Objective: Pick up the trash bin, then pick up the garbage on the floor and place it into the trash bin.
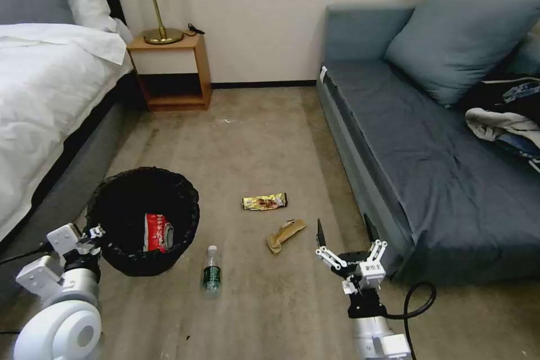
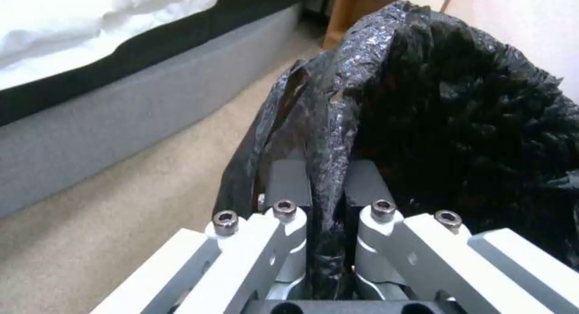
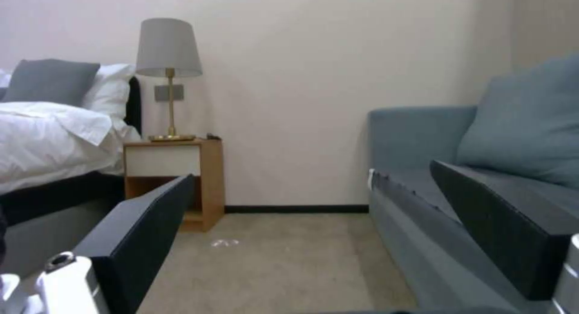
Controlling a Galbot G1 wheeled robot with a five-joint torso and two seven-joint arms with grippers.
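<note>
1. The trash bin (image 1: 143, 225) is held upright above the carpet beside the bed (image 1: 39, 95), its mouth facing up. A red-and-white wrapper (image 1: 157, 232) lies inside it.
2. The left gripper (image 1: 93, 234) is clamped on the near-left edge of the bin; in the left wrist view its fingers (image 2: 288, 183) pinch a fold of the black plastic bag (image 2: 422, 124) between them.
3. The small clear bottle (image 1: 211, 270) lies just right of the bin, with its cap toward the far wall and its long axis running away from the robot.
4. The gold-brown snack wrapper (image 1: 265, 201) lies farther out, with its long axis left to right.
5. The crumpled brown paper (image 1: 285, 234) lies nearer, slanting from near-left to far-right.
6. The right gripper (image 1: 344, 230) hangs just right of the paper, near the sofa's (image 1: 427, 140) front edge, with its jaws spread wide and nothing between them.
7. The floor is beige carpet (image 1: 264, 135). A wooden nightstand (image 1: 171, 70) with a brass lamp (image 1: 154, 0) stands against the far wall.
</note>
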